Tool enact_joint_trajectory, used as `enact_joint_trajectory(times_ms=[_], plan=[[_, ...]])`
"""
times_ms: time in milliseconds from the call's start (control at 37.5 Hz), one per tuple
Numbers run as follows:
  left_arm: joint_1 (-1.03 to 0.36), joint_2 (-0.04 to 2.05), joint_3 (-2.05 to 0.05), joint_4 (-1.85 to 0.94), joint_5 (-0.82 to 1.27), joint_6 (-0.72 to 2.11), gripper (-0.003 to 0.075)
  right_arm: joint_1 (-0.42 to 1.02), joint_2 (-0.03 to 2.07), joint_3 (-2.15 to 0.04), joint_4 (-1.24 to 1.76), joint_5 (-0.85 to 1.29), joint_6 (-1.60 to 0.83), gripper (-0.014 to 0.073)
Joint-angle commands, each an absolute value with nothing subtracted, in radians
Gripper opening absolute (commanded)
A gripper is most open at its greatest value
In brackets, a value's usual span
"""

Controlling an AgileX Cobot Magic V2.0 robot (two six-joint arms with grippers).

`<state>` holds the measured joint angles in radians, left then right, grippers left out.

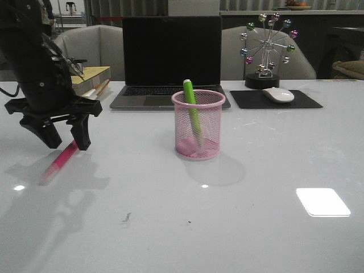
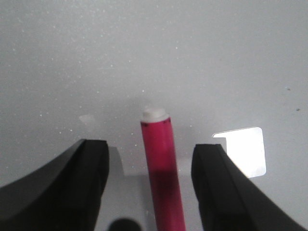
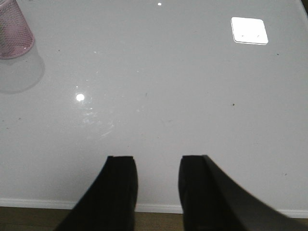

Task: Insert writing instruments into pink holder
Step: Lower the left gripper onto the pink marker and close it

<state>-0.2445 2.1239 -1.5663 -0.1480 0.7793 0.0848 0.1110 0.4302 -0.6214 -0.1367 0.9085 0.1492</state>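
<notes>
Nearest us, we have the pink marker (image 1: 60, 162) lying flat on the white table (image 1: 239, 227), off to the left, its long axis running from the near left toward the far right. In the left wrist view its pale cap end (image 2: 154, 114) points away from the camera, right down the middle between the two fingers. Our left gripper (image 1: 63, 133) hangs just above the marker's far end, jaws spread wide, gripping nothing. Our right gripper (image 3: 156, 180) shows only in its own wrist view, jaws apart over bare table, holding nothing. Farther back, mid-table, the pink mesh cup (image 1: 198, 124) stands upright with the green marker (image 1: 192, 111) inside, leaning slightly, top end poking above the rim. Beyond that sit the laptop (image 1: 170, 60) and the mouse (image 1: 278, 94) on its dark pad.
</notes>
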Motion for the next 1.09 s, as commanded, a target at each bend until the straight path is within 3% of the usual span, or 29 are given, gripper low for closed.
enact_joint_trajectory(times_ms=[0,240,320,613,1067], plan=[[-0.251,2.079,-1.598,-0.158,0.752,0.075,0.0435,0.104,0.435,-0.646,-0.158,0.850,0.151,0.0355],[-0.251,2.093,-1.598,-0.158,0.740,0.075,0.0433,0.104,0.435,-0.646,-0.158,0.850,0.151,0.0355],[-0.253,2.107,-1.598,-0.162,0.749,0.075,0.0399,0.104,0.435,-0.646,-0.158,0.850,0.151,0.0355],[-0.266,2.160,-1.598,-0.168,0.795,0.075,0.0094,0.104,0.435,-0.646,-0.158,0.857,0.151,0.0355],[-0.281,2.146,-1.679,-0.176,0.821,0.077,0.0092,0.104,0.435,-0.646,-0.158,0.858,0.151,0.0355]])
